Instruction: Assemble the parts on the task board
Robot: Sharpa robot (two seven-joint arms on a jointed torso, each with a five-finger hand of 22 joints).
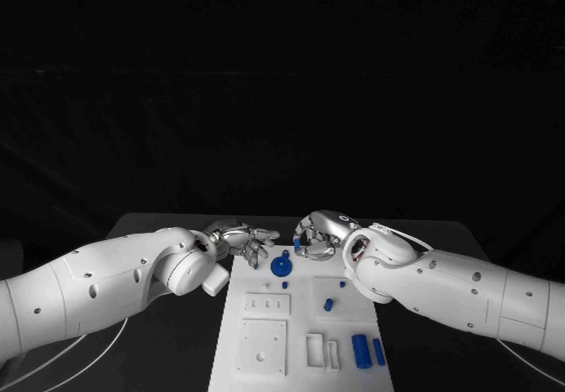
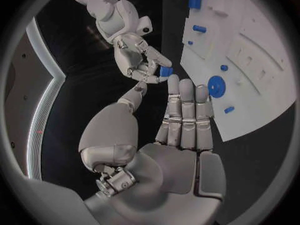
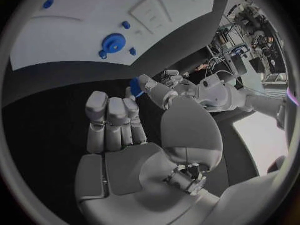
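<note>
White board (image 1: 265,359) lies lengthwise on the black table (image 1: 165,343), running away from the robot. Near end: two blue cylinders (image 1: 362,351) lie side by side at the board's right corner, just beside a white upright bracket (image 1: 319,349); a square white plate (image 1: 261,346) sits to their left. Further up: a rectangular white plate (image 1: 267,305) with slots, and right of it a small blue peg (image 1: 330,305) on a raised white block. Beyond these, two tiny blue studs (image 1: 284,285) stand on the board, and a blue gear (image 1: 282,266) lies flat near the far end.

Far end, the two hands meet above the board's edge. Left hand (image 1: 242,239) hangs just past the far left corner, fingers straight and close together, thumb apart, nothing in it; the left wrist view shows the same, fingers (image 2: 186,110) extended side by side. Right hand (image 1: 318,237) is opposite it, near the far right corner, pinching a small blue part (image 2: 165,71) between thumb and fingertip; other fingers curled in. The right wrist view shows the same blue part (image 3: 135,87) at the thumb tip, clear of the board. The hands are near each other, not touching.
</note>
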